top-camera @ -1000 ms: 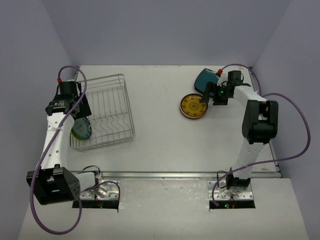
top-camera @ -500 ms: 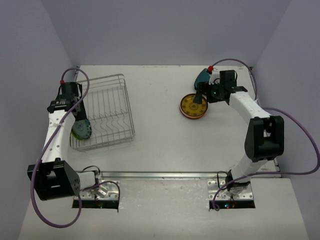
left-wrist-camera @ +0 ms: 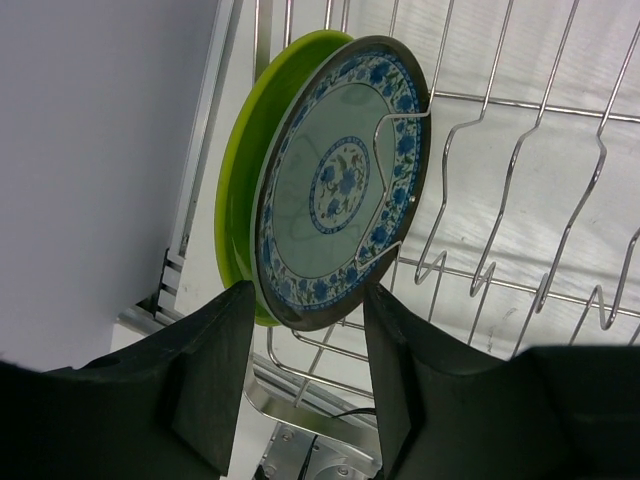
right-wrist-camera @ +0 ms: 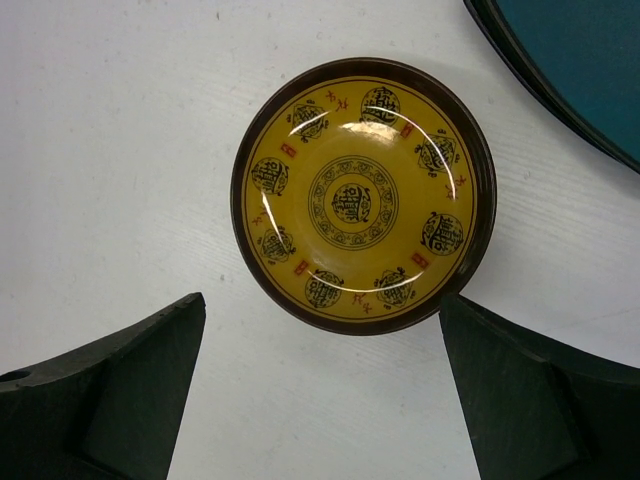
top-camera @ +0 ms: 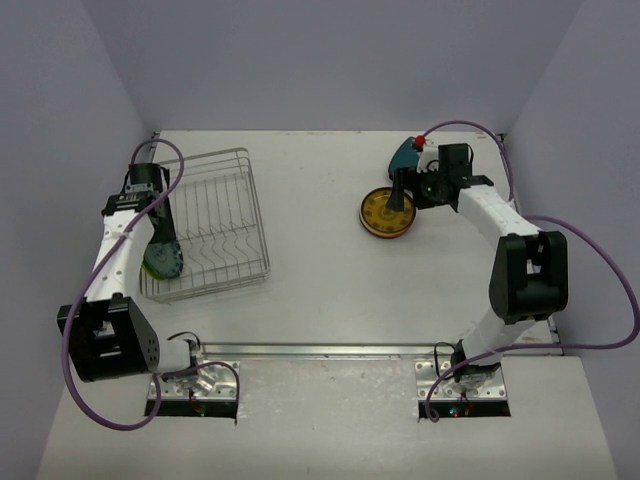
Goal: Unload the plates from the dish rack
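The dish rack (top-camera: 200, 155) sits on the left of the table (top-camera: 320, 260). Two plates stand upright in its near-left corner: a blue-patterned plate (left-wrist-camera: 340, 190) and, right behind it, a green plate (left-wrist-camera: 245, 200). The left gripper (left-wrist-camera: 305, 295) straddles their nearest rims, one finger close on each side; it cannot be told whether they press. A good grasp probably pinches both plates together firmly, then lifts them clear of the divider wire crossing the blue-patterned one's face. The right gripper (right-wrist-camera: 320, 305) hangs wide apart over a yellow plate (right-wrist-camera: 362, 195) lying flat beside a teal plate (right-wrist-camera: 570, 60).
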